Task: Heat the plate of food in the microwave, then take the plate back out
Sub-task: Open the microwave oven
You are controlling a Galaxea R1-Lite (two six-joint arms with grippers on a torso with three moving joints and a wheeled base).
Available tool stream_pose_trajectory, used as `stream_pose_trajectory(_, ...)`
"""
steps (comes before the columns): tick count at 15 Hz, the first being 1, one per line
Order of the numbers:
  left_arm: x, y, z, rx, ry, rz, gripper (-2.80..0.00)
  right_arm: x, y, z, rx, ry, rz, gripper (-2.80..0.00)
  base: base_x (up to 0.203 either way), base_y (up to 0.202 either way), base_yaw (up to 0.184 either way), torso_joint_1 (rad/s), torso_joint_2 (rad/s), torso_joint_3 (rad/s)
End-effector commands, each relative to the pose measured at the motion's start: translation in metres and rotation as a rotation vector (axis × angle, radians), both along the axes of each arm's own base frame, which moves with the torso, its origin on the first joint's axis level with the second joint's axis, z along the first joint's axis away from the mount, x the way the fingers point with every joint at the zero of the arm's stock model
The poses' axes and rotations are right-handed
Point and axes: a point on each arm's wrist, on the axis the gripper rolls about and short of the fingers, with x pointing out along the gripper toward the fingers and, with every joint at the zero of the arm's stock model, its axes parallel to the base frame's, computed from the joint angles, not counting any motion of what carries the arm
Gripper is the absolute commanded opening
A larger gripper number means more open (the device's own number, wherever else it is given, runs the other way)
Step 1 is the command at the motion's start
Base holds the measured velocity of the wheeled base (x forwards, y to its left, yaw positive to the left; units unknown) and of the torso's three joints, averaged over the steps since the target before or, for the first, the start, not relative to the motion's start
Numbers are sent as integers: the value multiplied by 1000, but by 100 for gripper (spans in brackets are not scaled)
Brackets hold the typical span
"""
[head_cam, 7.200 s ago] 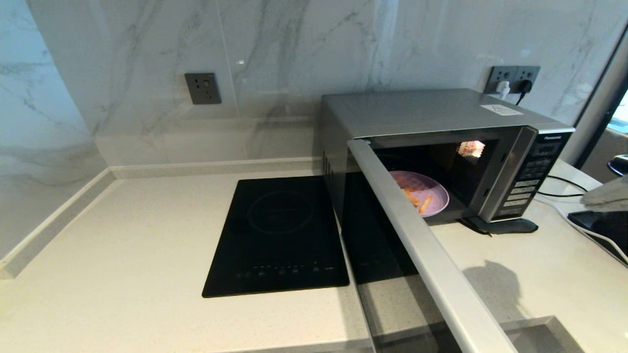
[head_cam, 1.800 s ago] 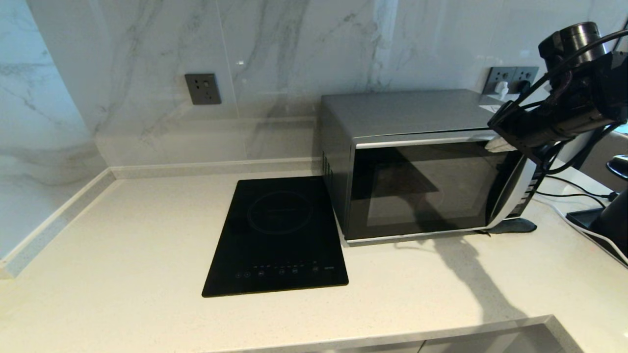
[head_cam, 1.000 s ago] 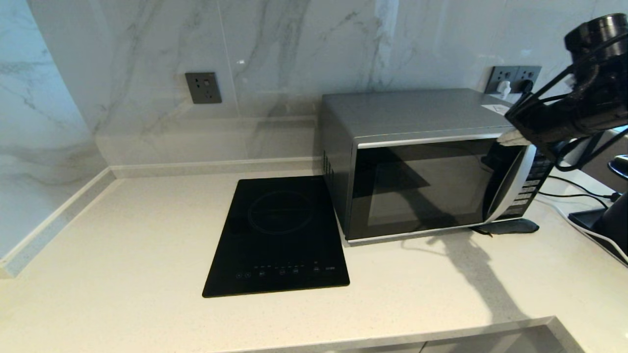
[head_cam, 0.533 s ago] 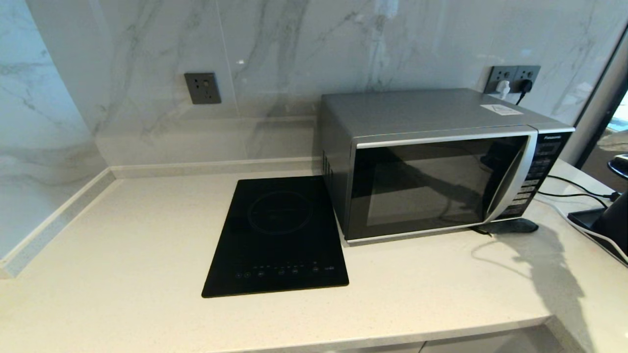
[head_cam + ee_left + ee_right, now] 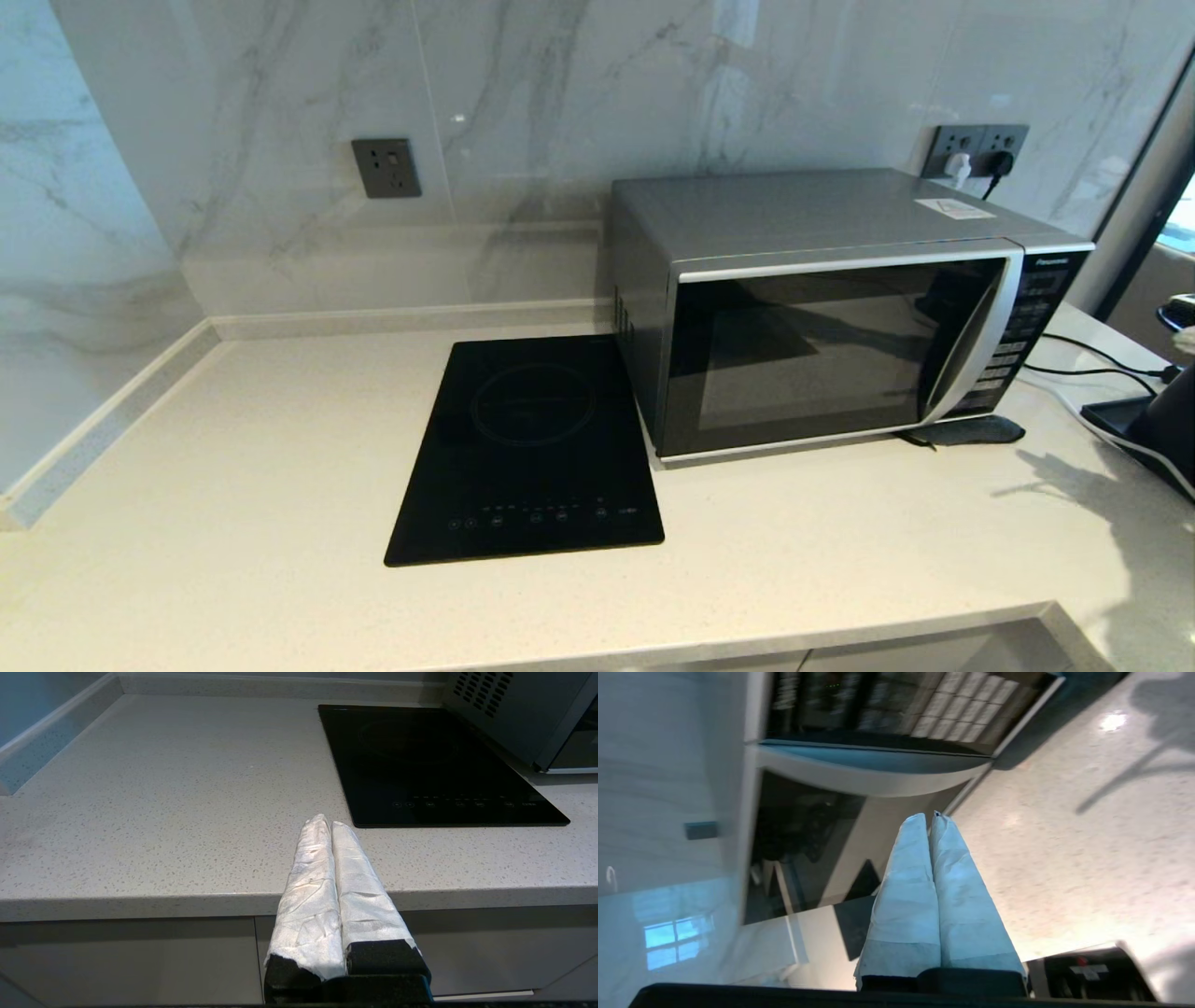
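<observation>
The silver microwave (image 5: 822, 345) stands at the back right of the counter with its dark glass door closed. The plate of food is hidden behind that door. My right gripper (image 5: 928, 817) is shut on nothing and hangs clear of the microwave (image 5: 803, 840), in front of its handle strip (image 5: 873, 777) and button panel (image 5: 952, 723). It is outside the head view. My left gripper (image 5: 327, 821) is parked, shut and empty, over the counter's front edge, left of the microwave's side wall (image 5: 504, 714).
A flat black induction cooktop (image 5: 532, 448) is set into the counter left of the microwave. Cables (image 5: 1092, 364) and a black device (image 5: 1139, 429) lie at the far right. Wall sockets (image 5: 976, 149) sit behind the microwave. Marble walls close the back and left.
The microwave door, open earlier with the plate inside, is closed. Over the last second my right arm has drawn back from the door's right side and left the head view.
</observation>
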Motion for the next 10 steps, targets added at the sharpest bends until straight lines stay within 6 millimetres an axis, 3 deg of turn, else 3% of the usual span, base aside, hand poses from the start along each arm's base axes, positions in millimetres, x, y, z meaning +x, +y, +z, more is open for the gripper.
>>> stream_pose_trajectory(1,0,0,0,-1,1,1,-280,20,-20,-40,62,58,8,-280,0,0,0,0,0,0)
stream_pose_trajectory(5,0,0,0,-1,1,1,-280,41,-30,-65,60,55,26,-280,0,0,0,0,0,0)
stream_pose_trajectory(10,0,0,0,-1,1,1,-280,74,-17,-100,86,91,101,-280,0,0,0,0,0,0)
